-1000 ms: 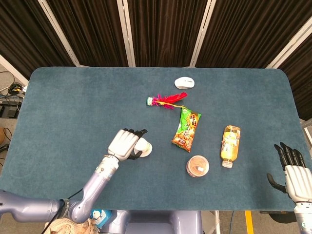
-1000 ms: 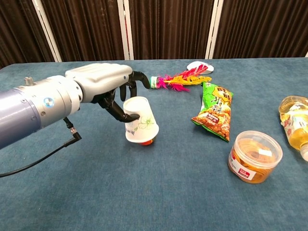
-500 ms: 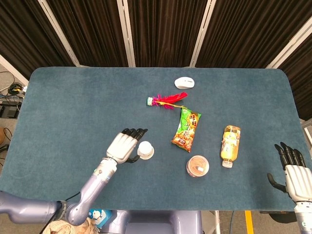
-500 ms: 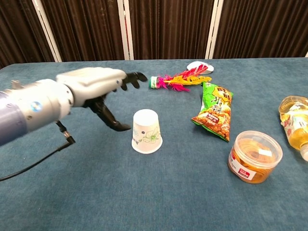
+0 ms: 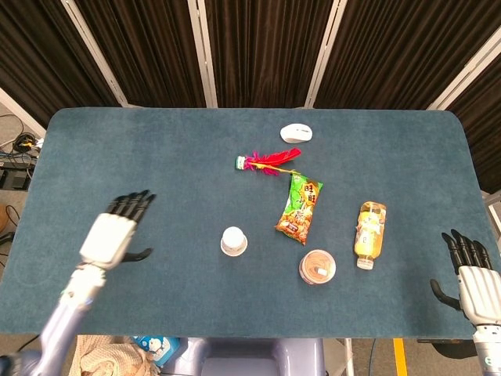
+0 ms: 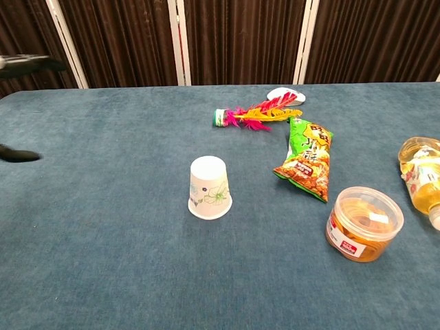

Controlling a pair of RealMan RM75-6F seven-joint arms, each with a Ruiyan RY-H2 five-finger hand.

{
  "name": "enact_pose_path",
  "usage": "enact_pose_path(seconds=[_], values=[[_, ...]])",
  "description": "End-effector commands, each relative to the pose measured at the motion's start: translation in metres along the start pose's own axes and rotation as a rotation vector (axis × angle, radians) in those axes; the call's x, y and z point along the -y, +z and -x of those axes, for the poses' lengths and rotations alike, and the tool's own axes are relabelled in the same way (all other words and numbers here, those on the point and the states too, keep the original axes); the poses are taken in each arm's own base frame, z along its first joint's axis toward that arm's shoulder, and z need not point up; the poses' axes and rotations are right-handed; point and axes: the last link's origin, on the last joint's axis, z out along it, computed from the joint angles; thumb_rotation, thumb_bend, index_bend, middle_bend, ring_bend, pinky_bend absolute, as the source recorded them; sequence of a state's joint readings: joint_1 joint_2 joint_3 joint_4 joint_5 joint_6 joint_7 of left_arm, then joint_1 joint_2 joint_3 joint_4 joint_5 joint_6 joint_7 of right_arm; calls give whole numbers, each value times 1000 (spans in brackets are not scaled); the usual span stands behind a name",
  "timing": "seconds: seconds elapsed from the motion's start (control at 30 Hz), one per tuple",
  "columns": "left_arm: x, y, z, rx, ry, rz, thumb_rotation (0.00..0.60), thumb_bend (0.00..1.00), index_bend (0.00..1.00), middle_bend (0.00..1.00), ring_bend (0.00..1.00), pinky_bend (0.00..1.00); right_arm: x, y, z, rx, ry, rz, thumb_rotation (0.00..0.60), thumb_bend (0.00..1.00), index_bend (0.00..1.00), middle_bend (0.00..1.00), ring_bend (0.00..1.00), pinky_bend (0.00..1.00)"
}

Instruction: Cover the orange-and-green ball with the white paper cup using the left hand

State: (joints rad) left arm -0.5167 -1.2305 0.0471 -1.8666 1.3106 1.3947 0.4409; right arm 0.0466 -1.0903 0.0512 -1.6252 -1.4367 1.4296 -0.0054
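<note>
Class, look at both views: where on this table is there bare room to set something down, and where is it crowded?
Bare cloth lies between the left hand and the upturned paper cup, and along the table's far left. It is crowded on the right, among the feather shuttlecock, snack bag, round tub and bottle.

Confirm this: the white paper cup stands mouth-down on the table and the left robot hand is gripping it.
Not quite. The white paper cup does stand mouth-down on the table, but the left robot hand is open and well clear of it, as the head view shows.
</note>
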Motion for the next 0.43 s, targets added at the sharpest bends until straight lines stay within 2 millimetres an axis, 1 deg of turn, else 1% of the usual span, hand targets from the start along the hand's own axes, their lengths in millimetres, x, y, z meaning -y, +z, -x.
enact_pose_path(seconds=[0.03, 0.1, 0.17, 0.23, 0.37, 0.43], values=[[33, -34, -4, 5, 6, -55, 600, 99, 0, 0, 0, 10, 0, -1, 0, -4, -5, -3, 600, 346, 0, 0, 0, 26], [48, -52, -6, 7, -5, -93, 600, 88, 0, 0, 0, 7, 1, -2, -1, -10, -8, -7, 600, 346, 0, 0, 0, 26], [56, -64, -7, 3, -18, -112, 600, 84, 0, 0, 0, 7, 1, -2, -1, -14, -8, -9, 600, 346, 0, 0, 0, 27], [65, -80, -5, -14, -48, -148, 600, 84, 0, 0, 0, 7, 1, -3, -1, -20, -6, -13, 600, 347, 0, 0, 0, 27], [79, -98, 4, -15, -67, -194, 600, 84, 0, 0, 0, 7, 2, -3, -2, -23, -1, -19, 600, 347, 0, 0, 0, 27], [85, -103, 7, 10, -59, -214, 600, 84, 0, 0, 0, 7, 3, -3, -1, -22, -3, -23, 600, 347, 0, 0, 0, 27]])
